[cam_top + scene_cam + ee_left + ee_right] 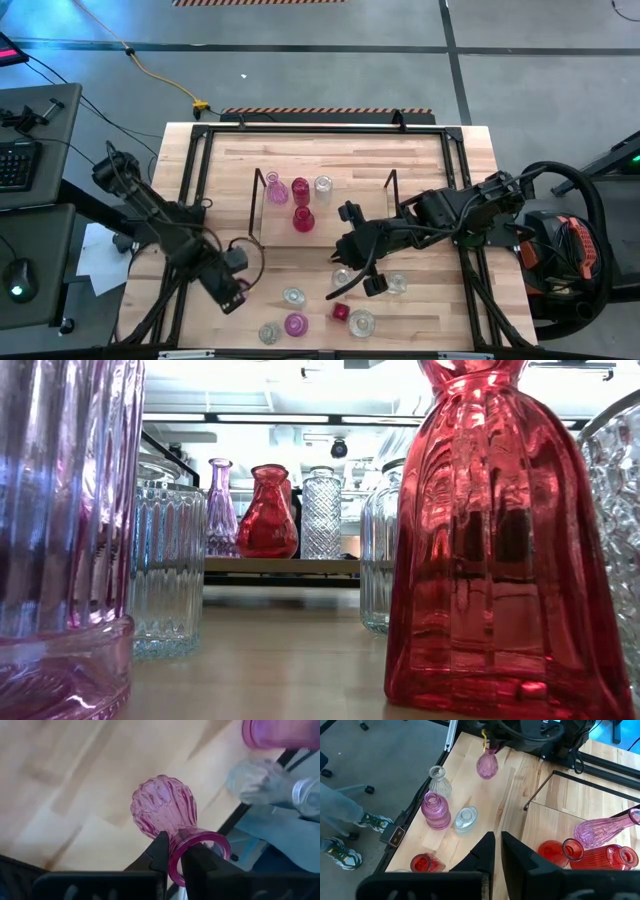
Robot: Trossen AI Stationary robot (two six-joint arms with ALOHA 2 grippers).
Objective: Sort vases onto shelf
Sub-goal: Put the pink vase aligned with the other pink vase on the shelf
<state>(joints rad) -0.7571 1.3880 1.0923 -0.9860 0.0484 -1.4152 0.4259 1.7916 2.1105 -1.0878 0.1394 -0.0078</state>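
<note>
My left gripper (pixel 237 290) hangs over the table's near left part, shut on a pink ribbed vase (pixel 162 805) with a round body; the right wrist view shows that vase (pixel 487 765) clear of the tabletop. My right gripper (pixel 497 845) is shut on nothing, raised by the shelf's near right side (pixel 345 250). The shelf (pixel 345 190) carries a pink vase (pixel 275 188), two red ones (pixel 300 190) (pixel 303 218) and a clear one (pixel 322 185), standing on their bases. Several more vases, such as a clear one (pixel 293 296), stand along the table's near edge. My left gripper holds the pink vase by the rim of its mouth (pixel 175 862). One finger (pixel 197 862) is inside the mouth and the other (pixel 159 852) outside, the glass wall pinched between them. The fingers come from above, pointing steeply down. The vase hangs below them, lifted clear of the table.
Loose vases cluster near the front edge: pink (pixel 296 323), red (pixel 341 311), clear (pixel 361 322) (pixel 269 332) (pixel 397 283). In the low view a tall red vase (pixel 500 550) and a pink one (pixel 60 530) fill the foreground. Dark frame rails (pixel 190 190) border the tabletop.
</note>
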